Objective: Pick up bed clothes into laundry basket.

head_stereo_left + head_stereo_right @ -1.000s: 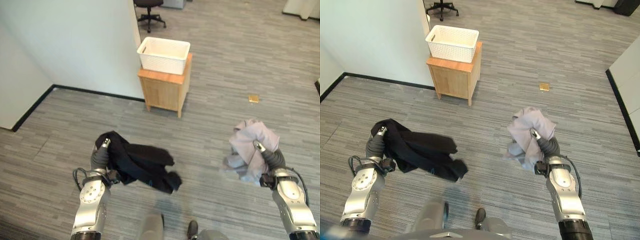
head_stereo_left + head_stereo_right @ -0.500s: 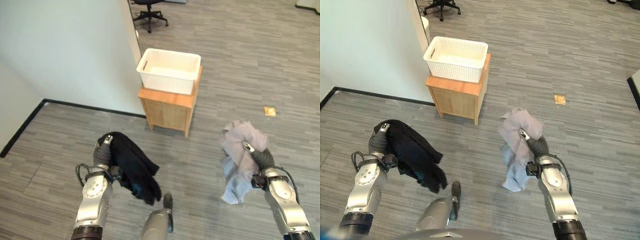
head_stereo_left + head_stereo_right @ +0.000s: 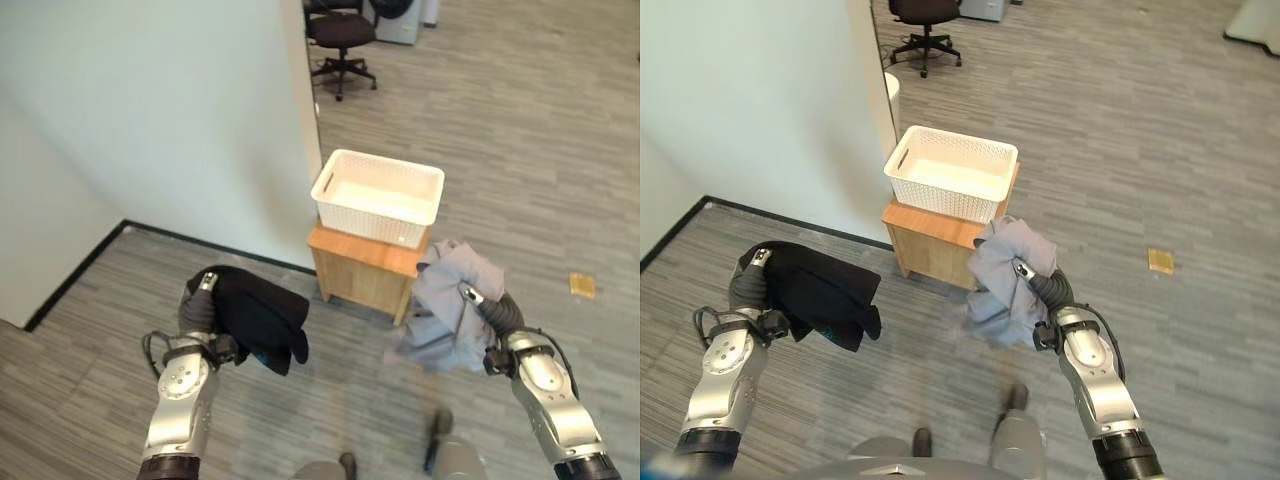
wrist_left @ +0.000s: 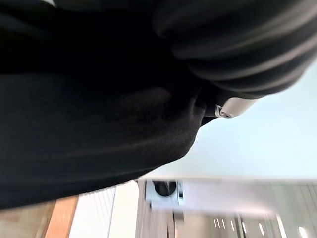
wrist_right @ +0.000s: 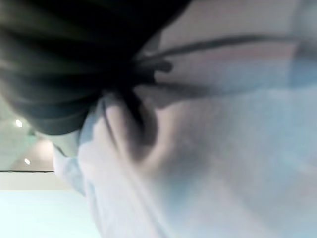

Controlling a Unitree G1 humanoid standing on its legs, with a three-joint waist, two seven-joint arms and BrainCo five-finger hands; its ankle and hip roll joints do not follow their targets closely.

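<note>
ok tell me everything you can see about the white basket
The basket is a white rectangular laundry basket, plastic by the look of it, with perforated, woven-patterned walls that taper toward the base and a cut-out handle slot in the short end nearest the wall. It stands upright and looks empty, its pale inside floor showing. It sits on a small wooden cabinet next to the wall's corner. Neither hand touches it; the grey cloth held up in front overlaps the cabinet's corner in view, not the basket.
</note>
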